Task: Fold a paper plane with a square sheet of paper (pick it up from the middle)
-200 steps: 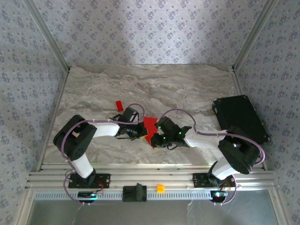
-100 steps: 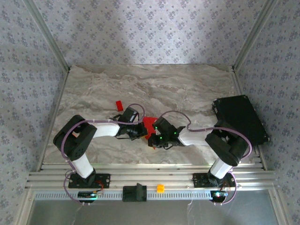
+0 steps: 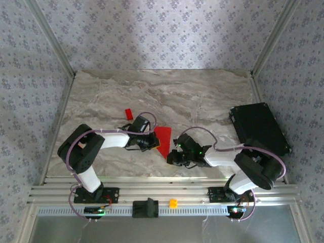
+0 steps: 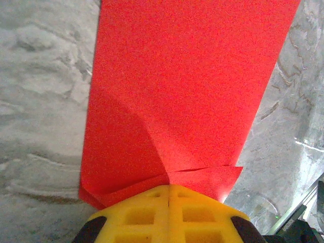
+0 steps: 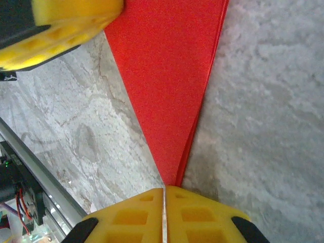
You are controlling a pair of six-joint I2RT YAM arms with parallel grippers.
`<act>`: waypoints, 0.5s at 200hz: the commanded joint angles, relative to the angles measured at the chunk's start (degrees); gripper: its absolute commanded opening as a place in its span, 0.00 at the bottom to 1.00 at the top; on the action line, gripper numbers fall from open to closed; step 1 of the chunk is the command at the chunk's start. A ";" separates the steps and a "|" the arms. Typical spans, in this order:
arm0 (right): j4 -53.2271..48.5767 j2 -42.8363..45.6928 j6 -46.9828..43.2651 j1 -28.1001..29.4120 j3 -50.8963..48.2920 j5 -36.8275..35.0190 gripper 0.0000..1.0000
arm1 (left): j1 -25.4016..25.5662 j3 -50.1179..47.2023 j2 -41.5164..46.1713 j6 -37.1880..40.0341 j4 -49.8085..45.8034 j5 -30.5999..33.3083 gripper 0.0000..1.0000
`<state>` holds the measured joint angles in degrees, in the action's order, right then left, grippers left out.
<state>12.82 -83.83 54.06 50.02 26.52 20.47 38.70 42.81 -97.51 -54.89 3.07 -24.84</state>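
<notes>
Marble-patterned desk (image 3: 202,96) under flowered walls, top view. Red paper (image 3: 163,137) folded to a pointed wedge, flat near the middle of the desk between both arms, point toward the near edge. Left gripper (image 3: 151,143) at the wedge's left edge; right gripper (image 3: 171,157) at its point. Small red block (image 3: 128,113) apart, further back on the left. Black case (image 3: 259,129) at the desk's right edge.

Left wrist view: yellow fingers (image 4: 136,215) pressed together, seam closed, pinching the near edge of the red paper (image 4: 187,86). Two small flaps spread to either side of the seam, one crease running up from it. Grey desk on both sides of the sheet.

Right wrist view: yellow fingers (image 5: 202,217) nearly closed, point of the red paper (image 5: 167,76) touching the seam; cannot tell whether actually pinched. Layered edges along the wedge's right side. Left gripper's yellow finger (image 5: 66,25) at upper left, on the paper's left edge
</notes>
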 commanded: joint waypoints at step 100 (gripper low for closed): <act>-3.90 -11.67 -0.25 -2.68 14.86 2.37 0.08 | 0.18 -1.02 -1.63 1.15 -5.62 3.75 0.03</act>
<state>10.98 -91.53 54.41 47.86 39.66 21.67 38.70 42.83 -97.51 -54.89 3.07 -24.82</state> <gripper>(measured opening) 0.086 0.048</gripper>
